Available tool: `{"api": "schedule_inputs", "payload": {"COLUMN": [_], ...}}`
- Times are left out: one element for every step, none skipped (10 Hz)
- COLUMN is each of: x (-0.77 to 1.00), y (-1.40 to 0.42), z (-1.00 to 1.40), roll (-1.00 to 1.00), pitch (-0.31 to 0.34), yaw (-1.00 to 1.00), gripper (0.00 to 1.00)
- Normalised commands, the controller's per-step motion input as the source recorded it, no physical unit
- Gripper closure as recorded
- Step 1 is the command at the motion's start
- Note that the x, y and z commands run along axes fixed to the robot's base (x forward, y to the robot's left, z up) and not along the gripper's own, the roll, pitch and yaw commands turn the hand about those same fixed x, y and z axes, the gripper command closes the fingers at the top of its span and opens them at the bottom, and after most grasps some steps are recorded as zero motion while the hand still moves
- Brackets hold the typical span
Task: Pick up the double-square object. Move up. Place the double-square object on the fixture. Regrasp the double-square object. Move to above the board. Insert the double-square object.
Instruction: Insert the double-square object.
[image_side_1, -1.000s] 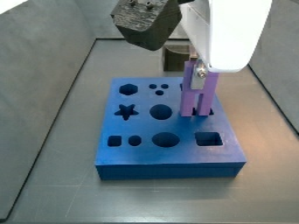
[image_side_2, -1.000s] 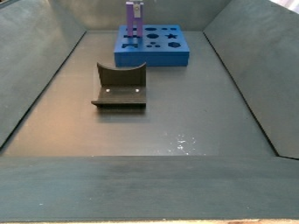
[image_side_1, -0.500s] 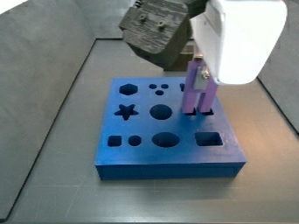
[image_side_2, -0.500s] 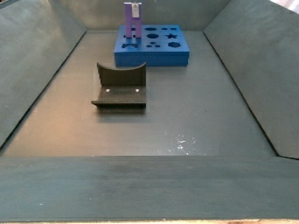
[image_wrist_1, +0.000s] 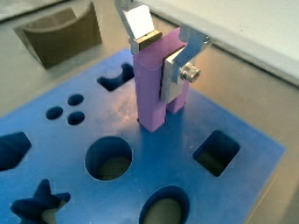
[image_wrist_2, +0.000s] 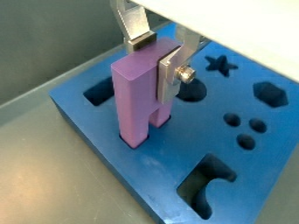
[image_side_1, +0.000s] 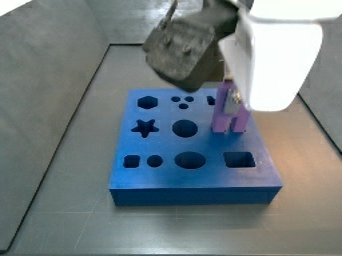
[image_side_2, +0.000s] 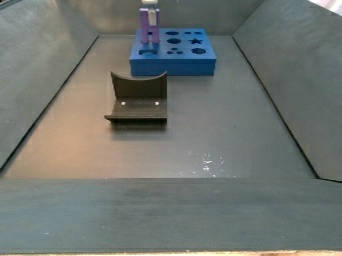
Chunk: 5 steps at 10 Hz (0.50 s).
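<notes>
The purple double-square object (image_wrist_1: 152, 96) stands upright with its lower end in a hole of the blue board (image_wrist_1: 152, 164). It shows in both wrist views (image_wrist_2: 135, 101) and both side views (image_side_1: 227, 115) (image_side_2: 148, 28). My gripper (image_wrist_1: 158, 61) is over the board and shut on the object's top, one silver finger on each side, also seen in a wrist view (image_wrist_2: 149, 61). In a side view the white wrist body hides most of the gripper (image_side_1: 230, 92).
The blue board (image_side_1: 201, 190) has several shaped holes: star, hexagon, circles, square. It lies at the far end of the grey tray (image_side_2: 187, 66). The dark fixture (image_side_2: 138, 100) stands in front of it, and shows in a wrist view (image_wrist_1: 59, 35).
The gripper has moved down with the purple object. The object now sits lower, with its lower end in the board's hole.
</notes>
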Motion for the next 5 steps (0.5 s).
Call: {"api": "schedule_inputs", "payload": {"x": [0.05, 0.1, 0.07, 0.05, 0.0], "y": [0.0, 0.0, -0.02, 0.0, 0.0], "z": [-0.83, -0.65, -0.32, -0.03, 0.0], "roll": [0.0, -0.05, 0.0, -0.03, -0.05], "pitch": [0.114, 0.069, 0.029, 0.0, 0.0], "yaw": [-0.08, -0.08, -0.06, 0.0, -0.02], "gripper": [1.0, 1.0, 1.0, 1.0, 1.0]}}
